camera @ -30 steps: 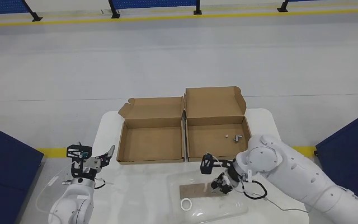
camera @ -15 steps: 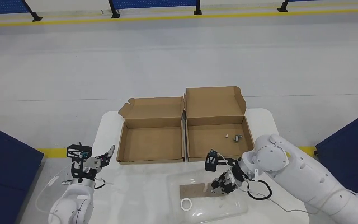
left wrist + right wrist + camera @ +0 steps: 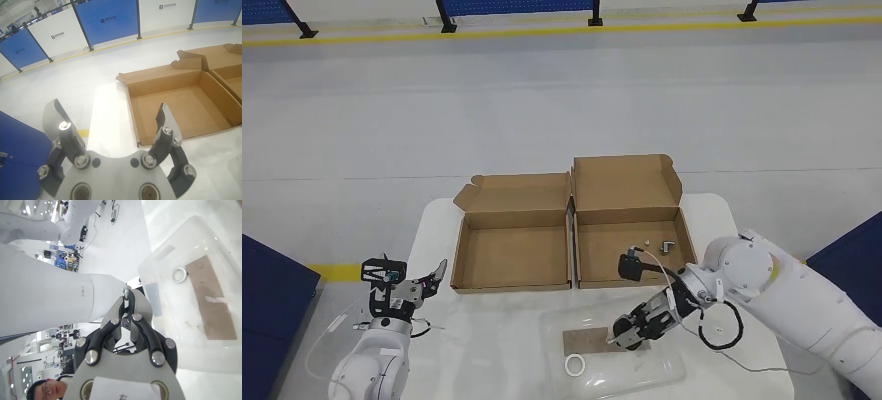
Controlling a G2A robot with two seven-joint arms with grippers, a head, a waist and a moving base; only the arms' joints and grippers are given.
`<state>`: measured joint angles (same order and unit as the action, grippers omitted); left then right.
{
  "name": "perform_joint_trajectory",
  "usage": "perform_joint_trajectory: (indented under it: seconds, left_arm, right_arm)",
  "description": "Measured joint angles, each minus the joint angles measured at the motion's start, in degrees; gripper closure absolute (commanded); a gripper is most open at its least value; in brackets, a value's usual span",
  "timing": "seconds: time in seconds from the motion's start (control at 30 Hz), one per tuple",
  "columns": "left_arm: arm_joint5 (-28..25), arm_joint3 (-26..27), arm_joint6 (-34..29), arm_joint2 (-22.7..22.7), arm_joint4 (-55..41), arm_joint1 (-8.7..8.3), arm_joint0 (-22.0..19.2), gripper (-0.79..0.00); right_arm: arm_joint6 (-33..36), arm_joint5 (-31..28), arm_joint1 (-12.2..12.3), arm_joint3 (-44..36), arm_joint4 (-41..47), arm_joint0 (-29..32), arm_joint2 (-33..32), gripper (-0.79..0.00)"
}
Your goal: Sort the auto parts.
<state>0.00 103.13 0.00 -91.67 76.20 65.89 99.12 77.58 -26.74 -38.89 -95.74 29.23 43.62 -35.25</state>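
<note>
My right gripper (image 3: 126, 302) is shut on a small metal bolt (image 3: 126, 291) with a white collar, held just above the clear plastic bin (image 3: 147, 260). From above, this gripper (image 3: 627, 336) hangs over the bin's middle. Inside the bin lie a white ring (image 3: 575, 366), also visible as the ring (image 3: 178, 275) in the right wrist view, and a brown liner (image 3: 209, 298) with a small pale piece (image 3: 215, 299) on it. Two small metal parts (image 3: 667, 246) rest in the right cardboard box (image 3: 627, 215). My left gripper (image 3: 111, 117) stands open and empty near the table's left edge.
The left cardboard box (image 3: 510, 282) is open beside the right one, both at the back of the white table (image 3: 502, 330). Seen from the left wrist, this left box (image 3: 177, 106) holds nothing. The bin (image 3: 672, 372) sits at the table's front.
The right arm's wrist has swung toward the right box and turned, while its gripper stays over the bin with the bolt. The left arm has not moved.
</note>
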Motion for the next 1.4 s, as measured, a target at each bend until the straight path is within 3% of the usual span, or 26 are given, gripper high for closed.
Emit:
perform_joint_trajectory:
  seconds: [0.37, 0.6, 0.8, 1.07, 1.4]
  left_arm:
    - [0.0, 0.0, 0.0, 0.0, 0.0, 0.00, 0.0, -0.785]
    - [0.0, 0.0, 0.0, 0.0, 0.0, 0.00, 0.0, -0.785]
    - [0.0, 0.0, 0.0, 0.0, 0.0, 0.00, 0.0, -0.785]
    - [0.0, 0.0, 0.0, 0.0, 0.0, 0.00, 0.0, -0.785]
    - [0.0, 0.0, 0.0, 0.0, 0.0, 0.00, 0.0, -0.785]
  right_arm:
    - [-0.3, -0.1, -0.1, -0.2, 0.0, 0.3, 0.0, 0.000]
    - [4.2, 4.2, -1.4, 1.3, 19.7, 0.0, -1.1, 0.000]
    - [10.4, 10.5, -4.3, 3.8, 29.9, -2.2, -2.3, 0.000]
    - [10.4, 10.4, -8.3, 6.5, 34.8, -5.6, 1.4, 0.000]
    - [10.4, 10.4, -8.4, 6.6, 34.9, -5.7, 1.6, 0.000]
